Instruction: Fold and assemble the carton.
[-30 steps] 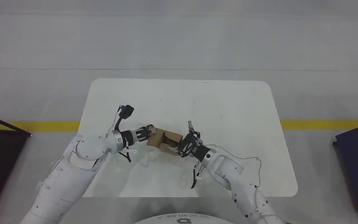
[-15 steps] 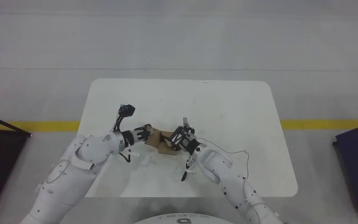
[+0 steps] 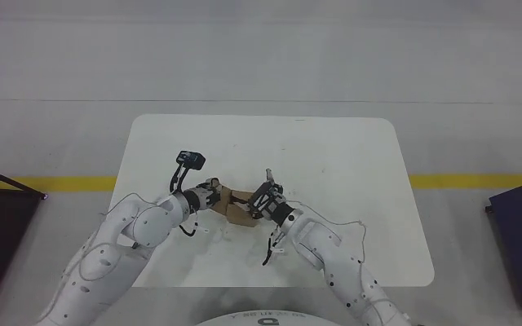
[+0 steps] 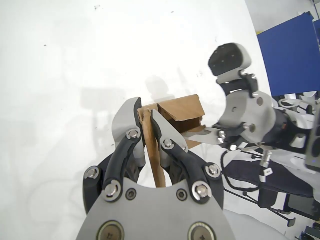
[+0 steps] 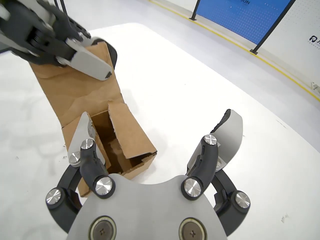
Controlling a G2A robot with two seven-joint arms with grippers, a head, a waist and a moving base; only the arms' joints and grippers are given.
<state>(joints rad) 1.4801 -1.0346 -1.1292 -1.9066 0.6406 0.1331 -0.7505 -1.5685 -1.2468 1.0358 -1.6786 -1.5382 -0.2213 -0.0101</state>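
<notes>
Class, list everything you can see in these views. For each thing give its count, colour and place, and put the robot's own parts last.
carton: one, brown, on the table between the two grippers, one end open.
table: one, white, under the carton.
floor line: one, yellow, on the grey floor either side of the table.
panels: several, blue, standing on the floor beyond the table.
left gripper: one, grey and black, jaws shut on a carton flap.
right gripper: one, grey and black, jaws open, one of them at the carton's open end.
</notes>
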